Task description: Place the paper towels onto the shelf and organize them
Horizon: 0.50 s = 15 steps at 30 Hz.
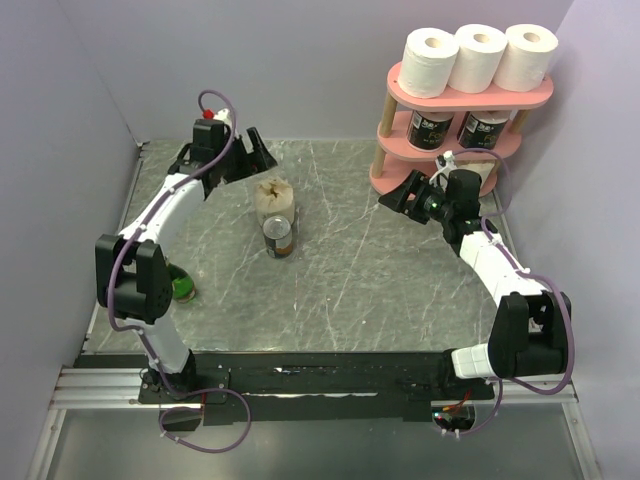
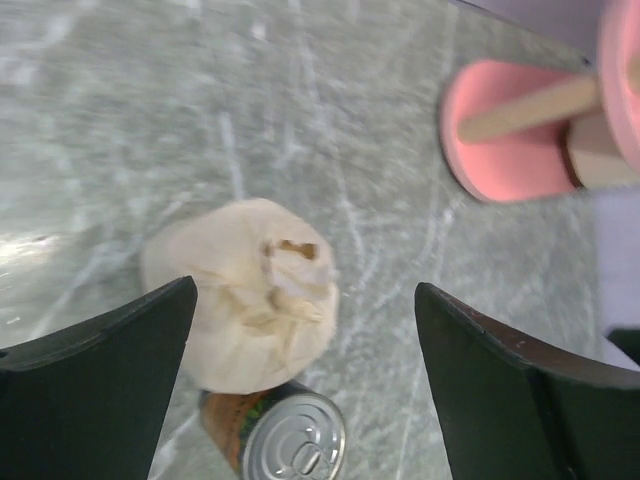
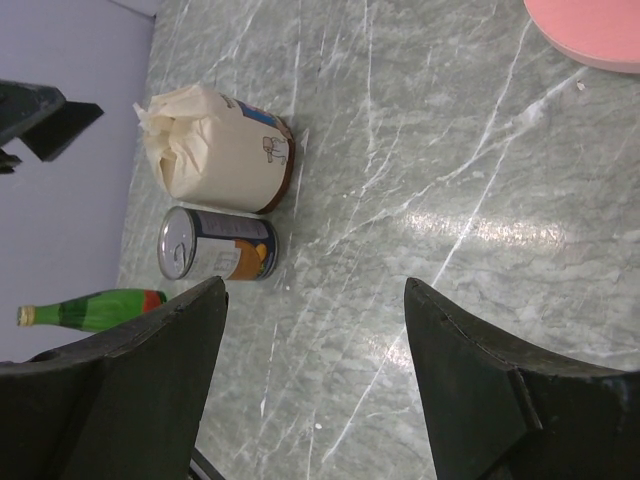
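Our left claw (image 2: 305, 290) hangs spread wide over the cream paper bag; our right claw (image 3: 315, 285) gapes empty, far from it.

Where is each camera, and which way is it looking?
Top camera: high behind the robot, looking down at the table and shelf; left arm and right arm show.
Left wrist: above the cream bag and can, looking down; the left claw shows.
Right wrist: near the shelf, looking across the table; the right claw shows.
Both wrist views share the bag and can.
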Tool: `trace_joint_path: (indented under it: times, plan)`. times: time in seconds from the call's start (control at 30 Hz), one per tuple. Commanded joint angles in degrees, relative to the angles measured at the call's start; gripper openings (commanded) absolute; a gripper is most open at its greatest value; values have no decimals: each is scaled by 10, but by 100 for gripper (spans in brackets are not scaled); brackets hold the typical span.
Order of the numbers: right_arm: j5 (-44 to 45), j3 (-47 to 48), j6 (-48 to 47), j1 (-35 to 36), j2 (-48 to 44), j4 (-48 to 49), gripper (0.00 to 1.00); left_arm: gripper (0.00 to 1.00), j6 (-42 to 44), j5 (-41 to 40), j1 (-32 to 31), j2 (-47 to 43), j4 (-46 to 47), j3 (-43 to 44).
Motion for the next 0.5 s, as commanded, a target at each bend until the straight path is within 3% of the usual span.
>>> trace_joint_path:
  times: [0.0, 0.23, 0.47]
  plan:
    - [3, 1, -11, -3, -23, 3, 79, 95, 14, -115, -5, 12, -86, 57]
    - [7, -1, -16, -4, -29, -1, 79, 87, 20, -159, -18, 38, -96, 42]
    - [8, -1, -17, -3, -28, 1, 79, 89, 20, -150, -19, 65, -94, 45]
